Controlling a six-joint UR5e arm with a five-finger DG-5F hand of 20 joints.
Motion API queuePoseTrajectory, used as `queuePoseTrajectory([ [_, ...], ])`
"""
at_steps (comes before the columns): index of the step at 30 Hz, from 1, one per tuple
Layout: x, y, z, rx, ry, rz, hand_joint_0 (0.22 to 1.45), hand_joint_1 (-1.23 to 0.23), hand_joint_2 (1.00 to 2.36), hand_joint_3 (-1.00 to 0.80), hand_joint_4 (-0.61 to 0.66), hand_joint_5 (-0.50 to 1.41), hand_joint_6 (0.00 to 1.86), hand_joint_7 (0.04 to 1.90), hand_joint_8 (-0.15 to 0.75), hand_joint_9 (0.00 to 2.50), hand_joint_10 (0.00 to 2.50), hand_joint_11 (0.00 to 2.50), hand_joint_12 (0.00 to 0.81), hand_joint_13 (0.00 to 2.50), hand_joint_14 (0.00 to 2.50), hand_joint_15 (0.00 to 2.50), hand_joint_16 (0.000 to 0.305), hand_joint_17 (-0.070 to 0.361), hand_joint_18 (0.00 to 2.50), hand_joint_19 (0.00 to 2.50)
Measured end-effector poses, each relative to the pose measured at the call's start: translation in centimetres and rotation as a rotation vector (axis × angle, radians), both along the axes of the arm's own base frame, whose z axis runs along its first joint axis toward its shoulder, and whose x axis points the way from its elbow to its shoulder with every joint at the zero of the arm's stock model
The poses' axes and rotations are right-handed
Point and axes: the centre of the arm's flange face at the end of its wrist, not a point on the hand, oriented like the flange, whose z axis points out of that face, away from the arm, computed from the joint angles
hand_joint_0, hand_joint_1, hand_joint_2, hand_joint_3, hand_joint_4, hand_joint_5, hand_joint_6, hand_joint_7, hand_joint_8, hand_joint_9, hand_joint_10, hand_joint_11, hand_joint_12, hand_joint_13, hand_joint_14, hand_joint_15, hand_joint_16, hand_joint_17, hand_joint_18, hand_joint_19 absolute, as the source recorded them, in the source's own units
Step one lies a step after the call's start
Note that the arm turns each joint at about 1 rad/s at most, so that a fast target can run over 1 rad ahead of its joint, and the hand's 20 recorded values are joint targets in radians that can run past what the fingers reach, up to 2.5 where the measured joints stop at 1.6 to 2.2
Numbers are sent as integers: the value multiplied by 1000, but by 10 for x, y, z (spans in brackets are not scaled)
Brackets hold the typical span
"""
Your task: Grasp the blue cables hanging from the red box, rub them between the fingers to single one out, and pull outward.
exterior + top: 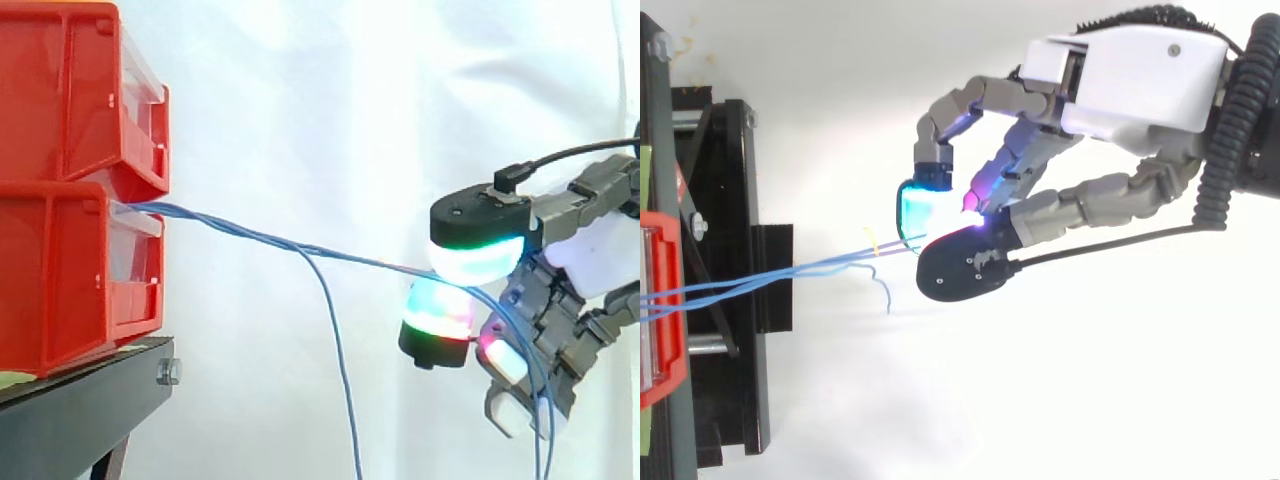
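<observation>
Several thin blue cables (250, 232) come out of the lower red bin (60, 290) and run rightward as a loose twist toward the hand (600, 255). The hand (1130, 75) is well to the right of the bins, at about the lower bin's height. Its glowing pads (478, 258) are pinched together on at least two taut blue cables, which pass between them and trail down past the curled fingers (543, 400). Another blue cable (340, 380) leaves the bundle midway and hangs free; its loose end (883, 295) lies short of the hand.
A second red bin (60, 90) is stacked on the lower one, and both stand on a black stand (80, 410) at the left. From above, the red bin's edge (668, 300) and the black stand (735, 310) lie left. A white curtain (400, 100) is behind.
</observation>
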Motion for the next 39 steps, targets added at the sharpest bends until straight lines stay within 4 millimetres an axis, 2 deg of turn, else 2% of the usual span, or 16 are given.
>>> queuePoseTrajectory([
  [3, 3, -2, 6, -41, -10, 5, 646, -762, 1004, -450, 59, -127, 920, 1023, 259, 1043, 17, 614, 338, 866, 20, 513, 40, 90, 722, 468],
  [7, 5, -4, 9, -74, -19, 13, 621, -732, 1009, -392, 31, -117, 913, 1061, 262, 1067, 18, 614, 340, 878, 21, 511, 41, 91, 734, 473],
  [12, 6, -4, 9, -83, -19, 18, 698, -834, 1013, -318, -25, -138, 932, 1032, 269, 1010, 20, 629, 344, 867, 21, 506, 41, 92, 735, 457],
  [16, 6, -2, 10, -84, -19, 22, 742, -864, 1010, -372, -71, -142, 934, 1073, 261, 1008, 19, 622, 335, 860, 20, 503, 40, 90, 731, 442],
  [20, 6, -1, 9, -83, -18, 24, 776, -865, 1000, -500, -106, -143, 939, 1052, 254, 1010, 20, 634, 329, 863, 20, 503, 39, 88, 727, 435],
  [27, 6, 1, 9, -80, -16, 26, 745, -873, 1000, -500, -84, -134, 939, 1059, 252, 1053, 20, 642, 325, 873, 21, 507, 38, 86, 738, 440],
  [32, 6, 1, 9, -80, -16, 25, 652, -778, 1000, -500, 27, -118, 928, 1042, 259, 1085, 18, 642, 333, 883, 20, 511, 38, 86, 742, 463],
  [39, 5, 1, 9, -73, -17, 21, 594, -588, 1000, -500, 52, -113, 906, 1034, 270, 1103, 20, 616, 351, 896, 20, 514, 40, 89, 752, 486],
])
